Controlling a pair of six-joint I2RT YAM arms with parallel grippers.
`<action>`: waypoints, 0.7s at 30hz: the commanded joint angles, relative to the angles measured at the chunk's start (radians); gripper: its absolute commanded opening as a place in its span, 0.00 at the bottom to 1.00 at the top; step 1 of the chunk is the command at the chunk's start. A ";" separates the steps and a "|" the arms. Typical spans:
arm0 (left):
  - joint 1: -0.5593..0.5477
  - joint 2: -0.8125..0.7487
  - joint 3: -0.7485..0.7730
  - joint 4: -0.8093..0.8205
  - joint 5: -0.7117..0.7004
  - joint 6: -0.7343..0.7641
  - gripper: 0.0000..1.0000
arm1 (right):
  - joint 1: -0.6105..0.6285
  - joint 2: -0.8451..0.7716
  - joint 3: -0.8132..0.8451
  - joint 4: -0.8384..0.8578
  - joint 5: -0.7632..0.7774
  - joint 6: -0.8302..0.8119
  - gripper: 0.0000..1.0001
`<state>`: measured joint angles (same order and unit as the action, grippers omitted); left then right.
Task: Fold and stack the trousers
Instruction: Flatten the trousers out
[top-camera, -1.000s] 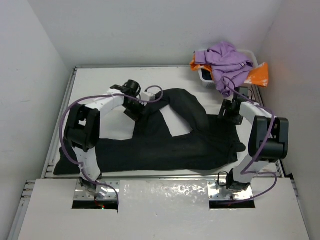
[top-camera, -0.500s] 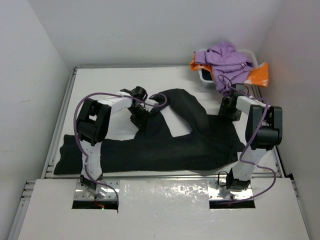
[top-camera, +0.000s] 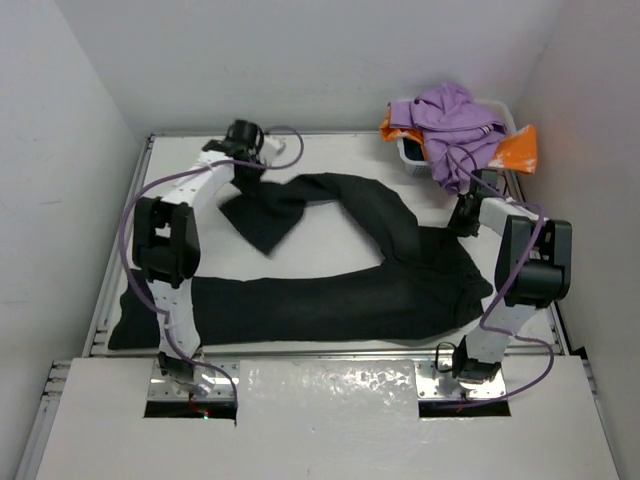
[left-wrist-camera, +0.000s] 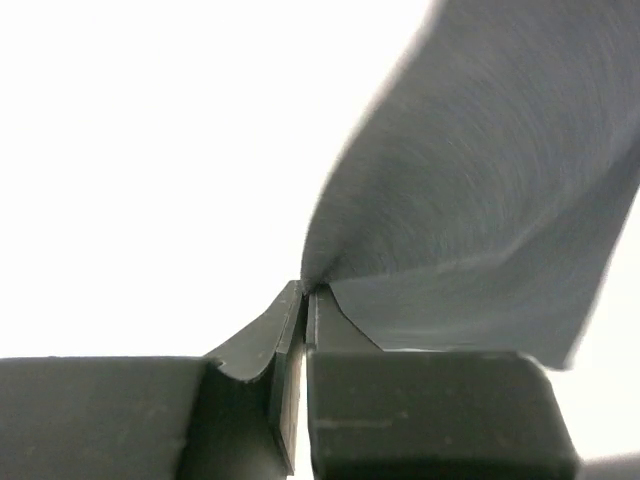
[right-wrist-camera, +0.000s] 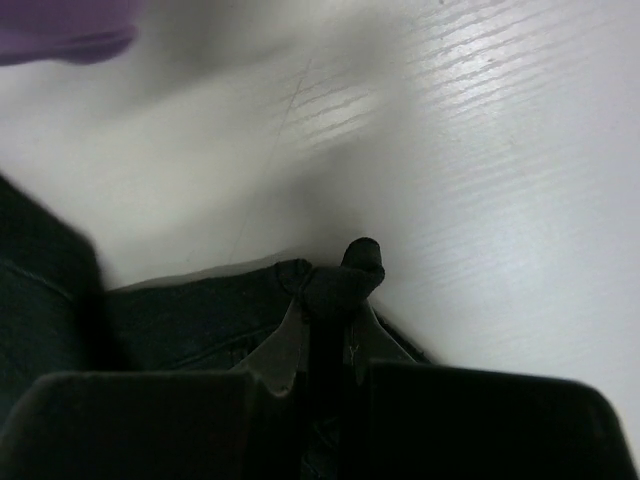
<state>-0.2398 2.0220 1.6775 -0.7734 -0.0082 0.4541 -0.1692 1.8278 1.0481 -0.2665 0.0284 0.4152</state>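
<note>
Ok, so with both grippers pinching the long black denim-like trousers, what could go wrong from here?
1. The left gripper holds only a thin edge of the black trousers at its very fingertips; a pull may slip the leg free.
2. The right gripper pinches a small bunch of fabric close to the purple garment draped over the white basket; lifting there might snag it.

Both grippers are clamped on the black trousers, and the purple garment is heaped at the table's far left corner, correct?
Wrong corner: the top external view shows the purple garment heaped at the far right. The left gripper and right gripper are both clamped on the trousers, as you say.
</note>
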 joint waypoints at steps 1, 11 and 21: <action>0.013 -0.150 0.135 0.283 -0.466 0.282 0.00 | -0.009 -0.123 -0.010 0.081 -0.013 -0.009 0.00; 0.031 -0.302 0.050 0.734 -0.558 0.686 0.00 | -0.010 -0.271 -0.103 0.125 -0.077 -0.029 0.00; 0.068 -0.736 -0.899 0.367 -0.397 0.574 0.09 | -0.004 -0.311 -0.211 0.193 -0.128 0.024 0.00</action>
<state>-0.1978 1.3716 0.8864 -0.2245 -0.4599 1.0809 -0.1745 1.5620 0.8516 -0.1043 -0.0711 0.4232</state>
